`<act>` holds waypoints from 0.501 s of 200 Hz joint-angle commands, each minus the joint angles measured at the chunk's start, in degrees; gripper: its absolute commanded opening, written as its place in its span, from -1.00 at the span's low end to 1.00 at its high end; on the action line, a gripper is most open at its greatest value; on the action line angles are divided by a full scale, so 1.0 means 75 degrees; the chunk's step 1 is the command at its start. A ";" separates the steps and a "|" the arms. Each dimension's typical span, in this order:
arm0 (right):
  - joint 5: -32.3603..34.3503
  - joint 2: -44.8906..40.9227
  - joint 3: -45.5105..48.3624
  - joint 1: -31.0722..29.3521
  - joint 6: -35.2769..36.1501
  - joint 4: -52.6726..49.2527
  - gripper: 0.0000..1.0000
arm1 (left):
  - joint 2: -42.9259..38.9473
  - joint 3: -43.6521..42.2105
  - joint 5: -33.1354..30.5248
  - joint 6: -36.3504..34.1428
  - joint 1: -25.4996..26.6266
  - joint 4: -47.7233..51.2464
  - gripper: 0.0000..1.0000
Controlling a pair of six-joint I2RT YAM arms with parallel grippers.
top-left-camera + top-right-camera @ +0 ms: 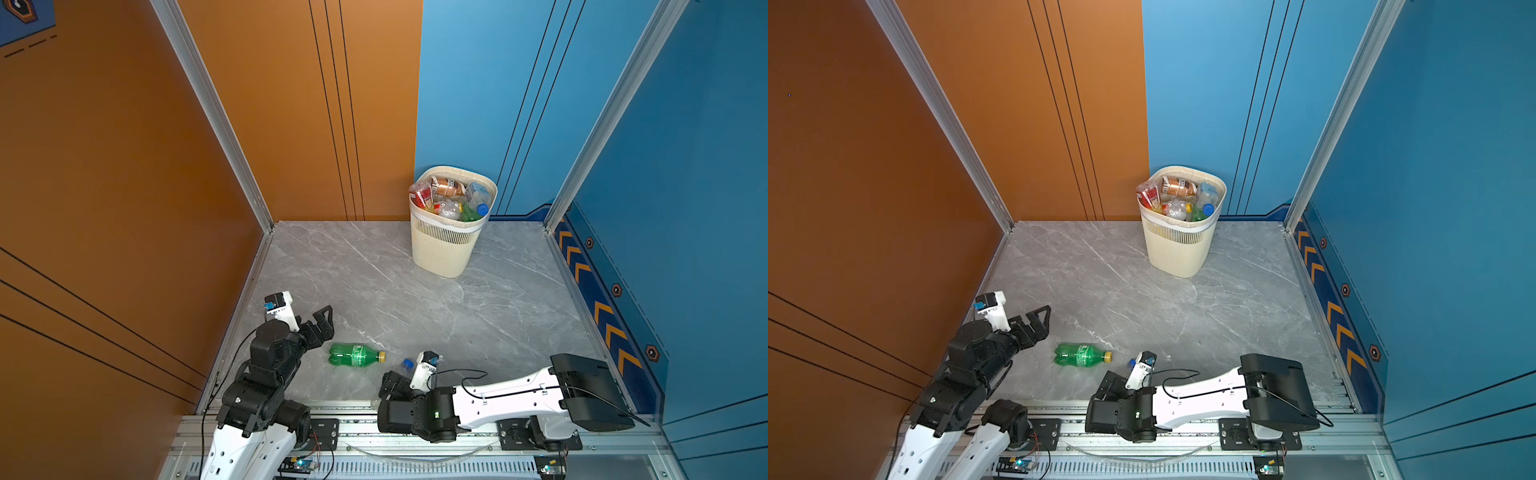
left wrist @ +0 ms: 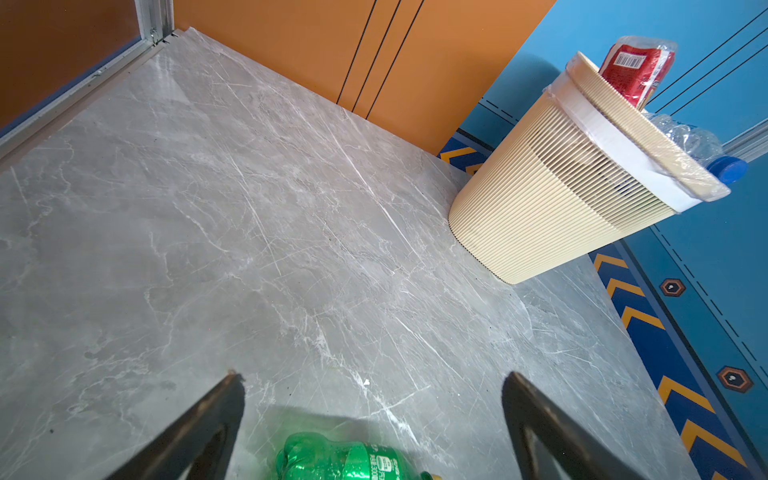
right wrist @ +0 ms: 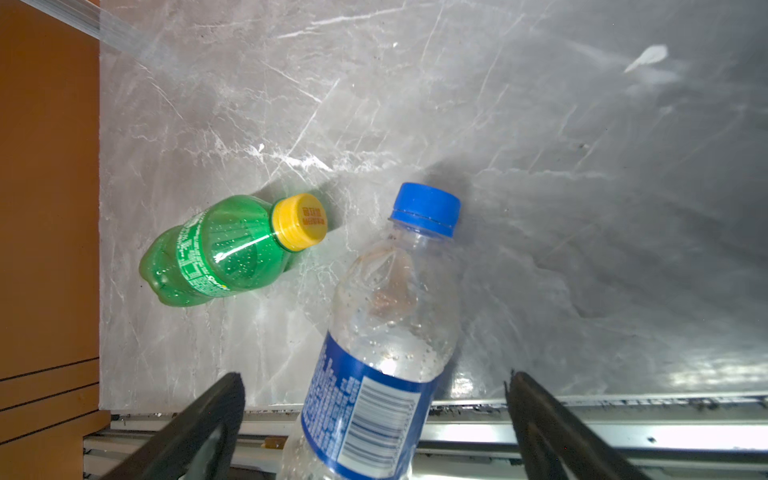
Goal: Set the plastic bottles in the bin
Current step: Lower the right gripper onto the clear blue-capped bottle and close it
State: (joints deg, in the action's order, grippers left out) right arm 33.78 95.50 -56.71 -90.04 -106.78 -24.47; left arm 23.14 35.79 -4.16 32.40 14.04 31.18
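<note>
Along the left edge of the grey marble counter [image 1: 415,299] rises the orange wall [image 1: 124,208], and the left gripper [image 1: 328,322] hangs near that edge toward the front-left corner, its jaws spread wide and holding nothing. Just right of it, a green bottle [image 1: 355,354] with a yellow cap lies on its side near the front edge, cap pointing right. In the left wrist view the bottle's base sits between and below the open fingers [image 2: 208,415], touching neither. Right of the green bottle and apart from it lies a clear bottle [image 3: 386,332] with a blue cap and a blue label, its base reaching past the front edge over the aluminium rail [image 3: 623,440]. The right gripper [image 3: 374,380] straddles this bottle with its jaws spread, neither finger touching it. The right arm [image 1: 511,395] stretches along the front edge from the front-right corner, closing off that strip. The bin [image 1: 444,249] stands at the far edge, right of the middle, close to the back wall, with plastic bottles [image 1: 451,197] piled up to its rim; a red-labelled one [image 2: 636,66] sticks up above the rim. Between the two loose bottles and the bin the counter's middle lies bare. Beyond the right edge rises the blue wall [image 1: 685,187].
</note>
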 commanded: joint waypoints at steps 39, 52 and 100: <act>-0.0715 0.0838 -0.0325 0.0306 -0.0093 0.0700 0.73 | -0.0073 0.0074 0.0390 -0.0170 -0.0249 0.0090 0.95; -0.0695 0.0907 -0.0337 0.0354 -0.0128 0.0715 0.60 | -0.0076 0.0071 0.0409 -0.0162 -0.0285 0.0107 0.95; -0.0418 0.0827 -0.0245 0.0594 0.0070 0.0709 0.14 | -0.0035 0.0038 0.0506 -0.0126 -0.0415 0.0075 0.95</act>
State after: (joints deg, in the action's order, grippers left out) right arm 28.71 102.00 -58.02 -86.54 -107.44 -18.68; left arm 23.00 35.79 -1.89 32.40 11.66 31.16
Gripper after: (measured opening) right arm 0.605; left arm 0.976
